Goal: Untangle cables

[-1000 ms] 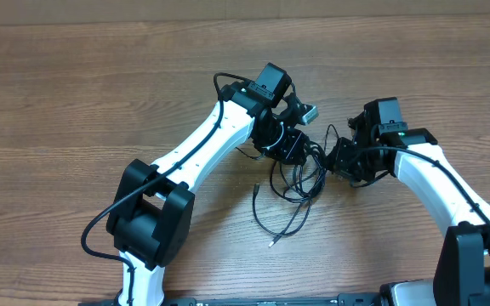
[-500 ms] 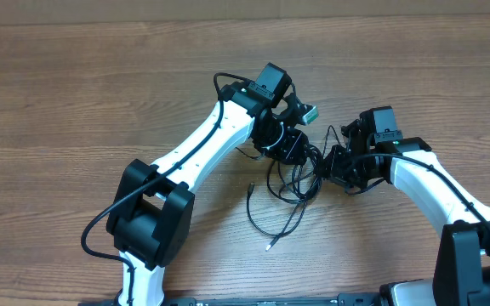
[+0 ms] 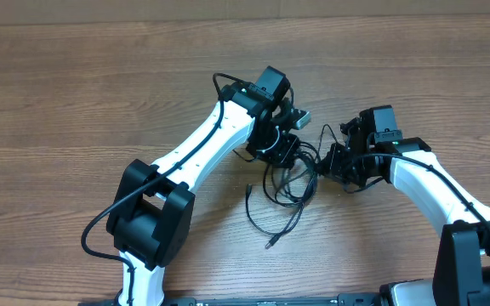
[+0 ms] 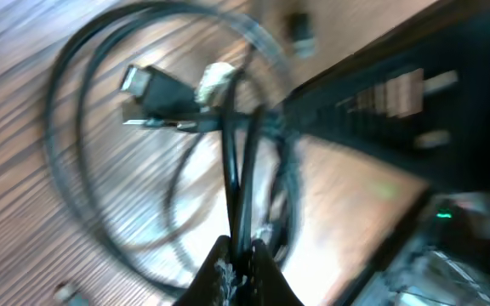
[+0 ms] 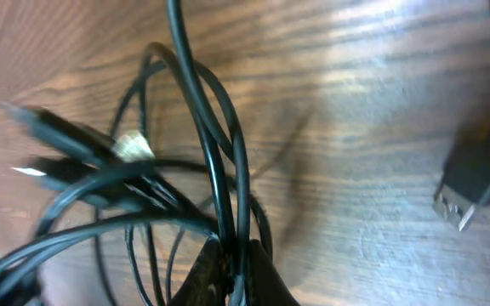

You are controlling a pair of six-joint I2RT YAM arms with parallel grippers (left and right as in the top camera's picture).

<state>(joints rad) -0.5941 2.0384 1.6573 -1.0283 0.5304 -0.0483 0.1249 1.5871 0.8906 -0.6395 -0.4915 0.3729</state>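
A loose tangle of thin black cables [image 3: 289,189] lies on the wooden table [image 3: 100,102] between my two arms, with a loop and plug ends trailing toward the front [image 3: 270,242]. My left gripper [image 3: 286,153] is shut on strands at the tangle's upper left; its wrist view shows cords pinched between the fingertips [image 4: 241,255], with plug ends [image 4: 156,89] beyond. My right gripper [image 3: 330,163] is shut on strands at the tangle's right side; its wrist view shows two cords clamped in the jaws [image 5: 232,255]. A silver-tipped plug [image 5: 466,183] lies at the right.
The left arm's white links [image 3: 202,144] reach in from the front left. The right arm's links [image 3: 432,183] come from the front right. Thicker black arm cables [image 3: 219,85] loop by the left wrist.
The left gripper stays shut on the cables, and the right gripper has just closed. The left gripper shifted slightly left and the tangle's front loop drifted left and forward. The right arm moved left earlier and is still moving slightly.
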